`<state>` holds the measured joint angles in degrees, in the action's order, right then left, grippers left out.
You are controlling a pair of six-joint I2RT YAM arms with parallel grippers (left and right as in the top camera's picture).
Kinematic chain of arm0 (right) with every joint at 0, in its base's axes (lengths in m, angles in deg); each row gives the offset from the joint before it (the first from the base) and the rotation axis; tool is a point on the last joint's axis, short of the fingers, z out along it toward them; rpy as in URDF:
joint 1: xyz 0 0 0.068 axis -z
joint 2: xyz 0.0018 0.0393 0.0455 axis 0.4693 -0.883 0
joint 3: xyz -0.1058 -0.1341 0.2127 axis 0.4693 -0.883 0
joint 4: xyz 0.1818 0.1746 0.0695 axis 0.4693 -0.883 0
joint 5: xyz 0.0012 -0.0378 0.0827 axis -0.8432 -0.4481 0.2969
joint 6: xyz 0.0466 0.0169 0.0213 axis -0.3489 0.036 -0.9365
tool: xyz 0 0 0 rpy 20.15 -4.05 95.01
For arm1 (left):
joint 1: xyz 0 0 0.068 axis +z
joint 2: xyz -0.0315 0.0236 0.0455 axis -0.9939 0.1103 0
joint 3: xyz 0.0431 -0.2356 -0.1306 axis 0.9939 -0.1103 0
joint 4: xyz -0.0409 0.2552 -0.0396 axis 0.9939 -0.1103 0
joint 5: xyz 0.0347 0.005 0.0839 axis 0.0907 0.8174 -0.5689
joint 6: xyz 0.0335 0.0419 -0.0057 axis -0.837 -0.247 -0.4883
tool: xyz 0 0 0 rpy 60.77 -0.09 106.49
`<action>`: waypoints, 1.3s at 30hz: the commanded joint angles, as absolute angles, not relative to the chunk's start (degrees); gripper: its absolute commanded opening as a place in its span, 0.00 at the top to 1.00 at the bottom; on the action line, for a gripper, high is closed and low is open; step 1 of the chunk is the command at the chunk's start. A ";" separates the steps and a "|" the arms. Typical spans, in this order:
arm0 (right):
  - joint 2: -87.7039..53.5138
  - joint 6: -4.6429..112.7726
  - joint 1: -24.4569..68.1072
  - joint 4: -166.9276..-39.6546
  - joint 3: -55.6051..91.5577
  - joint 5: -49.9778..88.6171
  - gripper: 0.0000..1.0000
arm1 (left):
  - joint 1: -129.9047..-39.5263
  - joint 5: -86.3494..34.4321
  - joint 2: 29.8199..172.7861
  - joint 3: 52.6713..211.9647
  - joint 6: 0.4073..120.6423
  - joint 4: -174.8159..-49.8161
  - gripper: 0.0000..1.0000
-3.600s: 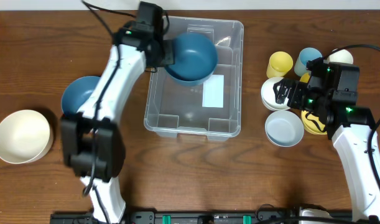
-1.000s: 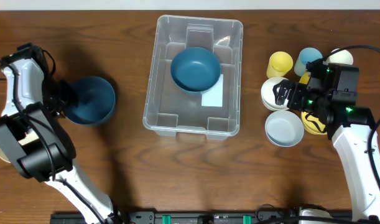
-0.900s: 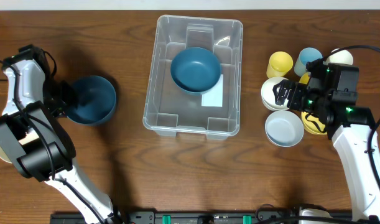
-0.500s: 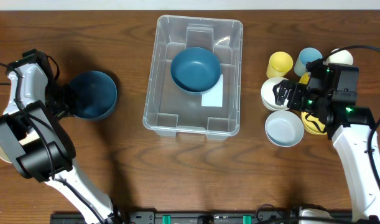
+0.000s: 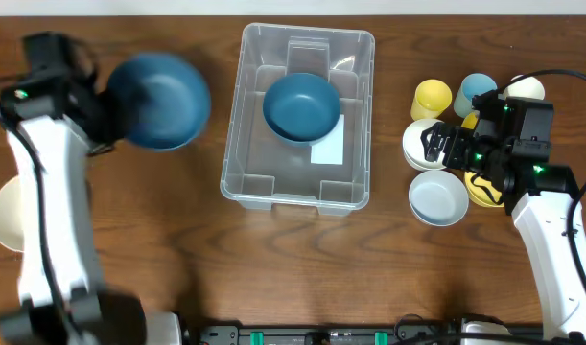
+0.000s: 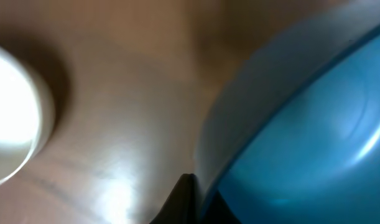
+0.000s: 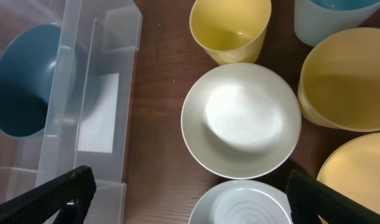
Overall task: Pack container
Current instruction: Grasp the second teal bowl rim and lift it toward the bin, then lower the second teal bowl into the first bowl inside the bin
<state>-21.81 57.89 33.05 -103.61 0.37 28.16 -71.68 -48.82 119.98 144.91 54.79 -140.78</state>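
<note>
The left gripper [image 5: 102, 119] is clamped on a dark blue round bowl [image 5: 158, 101], aloft just left of the large clear plastic container [image 5: 273, 182]; the right gripper [image 7: 190, 196] gapes empty. Mid-carry, I'd say; next comes swinging it rightward and nesting it into the matching bowl [image 5: 300, 105] inside.

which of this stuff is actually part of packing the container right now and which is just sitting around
In the job: container; blue bowl inside it; second blue bowl, gripped by the left tool.

Lying about, untouched: cream bowl at left; yellow cup, pale blue cup and white bowls at right.
</note>
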 commanded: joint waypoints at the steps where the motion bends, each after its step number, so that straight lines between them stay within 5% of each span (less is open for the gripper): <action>1: -21.65 57.26 33.18 -103.30 1.42 27.99 0.01 | -79.94 -49.50 115.13 145.74 52.91 -140.28 0.94; 15: -21.65 57.26 33.18 -103.28 1.42 27.96 0.01 | -99.24 -51.44 128.48 145.56 60.67 -132.04 0.94; 31: -21.65 57.23 33.18 -103.28 1.42 27.99 0.01 | -102.93 -53.94 138.45 145.56 65.17 -121.33 0.94; 35: -21.65 57.23 33.18 -103.28 1.42 27.99 0.01 | -103.74 -51.14 137.86 145.59 65.17 -121.73 0.48; 39: -21.65 57.23 33.18 -103.30 1.42 28.01 0.01 | -103.87 -51.23 136.13 145.78 65.72 -123.76 0.35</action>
